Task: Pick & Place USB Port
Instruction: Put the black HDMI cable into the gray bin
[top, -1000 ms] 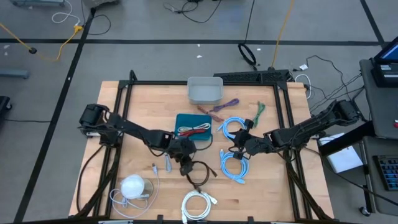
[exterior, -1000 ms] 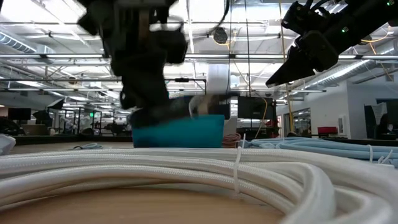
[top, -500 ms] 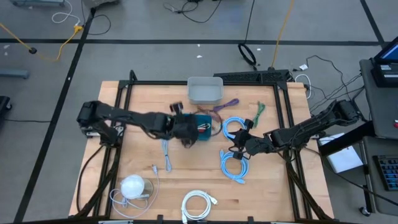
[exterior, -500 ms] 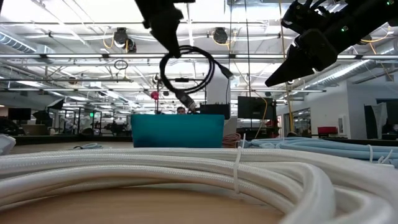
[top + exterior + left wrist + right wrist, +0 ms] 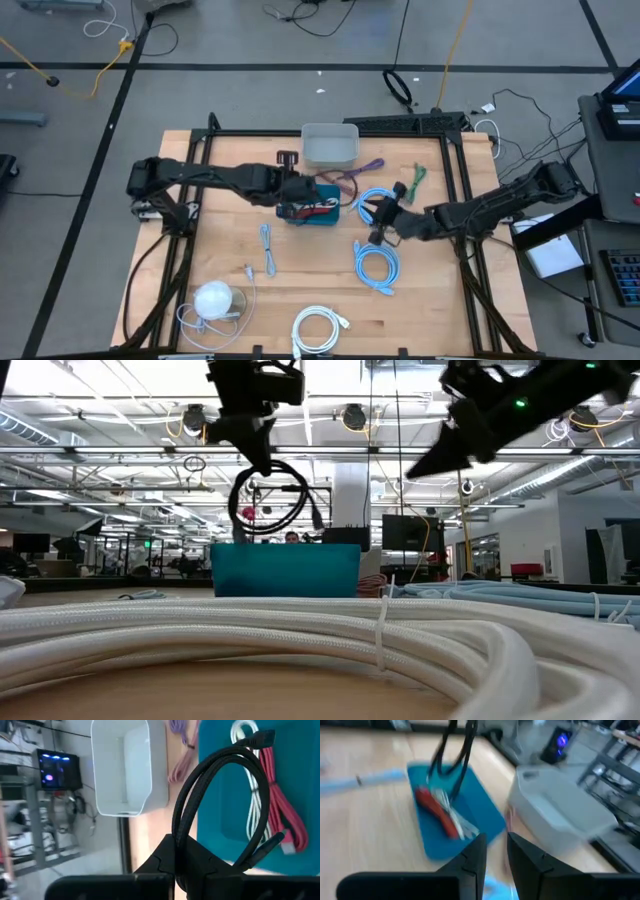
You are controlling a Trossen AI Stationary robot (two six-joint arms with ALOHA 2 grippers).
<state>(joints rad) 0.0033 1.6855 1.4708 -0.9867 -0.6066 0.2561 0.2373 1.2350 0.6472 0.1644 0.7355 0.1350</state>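
Observation:
A black USB cable [image 5: 215, 795], wound into a loop, hangs in the air over the teal tray [image 5: 330, 190]. My left gripper [image 5: 175, 851] is shut on it. In the low view the loop [image 5: 268, 498] dangles under the left gripper [image 5: 262, 460], above the tray's wall [image 5: 285, 570]. A red and a white cable lie in the tray [image 5: 220, 815]. My right gripper [image 5: 376, 218] hovers right of the tray, over the blue cable coils [image 5: 378, 265]. Its fingers [image 5: 496, 845] stand slightly apart with nothing between them. My left gripper pinches a thin bit of the loop between its two fingers. The fingers come slanting down from above. The loop hangs below them, lifted clear of the tray and the table, with its plug ends [image 5: 260, 737] free.
A white bin [image 5: 330, 145] stands at the far edge behind the tray. Purple [image 5: 355, 172] and green [image 5: 418, 178] cables lie near it. A white cable coil [image 5: 318, 328], a white round thing [image 5: 213, 298] and a small pale cable [image 5: 267, 250] lie toward the near edge.
My left gripper has lifted the black cable off the table in front of the tray. It has carried it up and toward the far edge, rolling its wrist, so the loop now hangs over the tray. My right gripper has shifted slightly toward the far edge.

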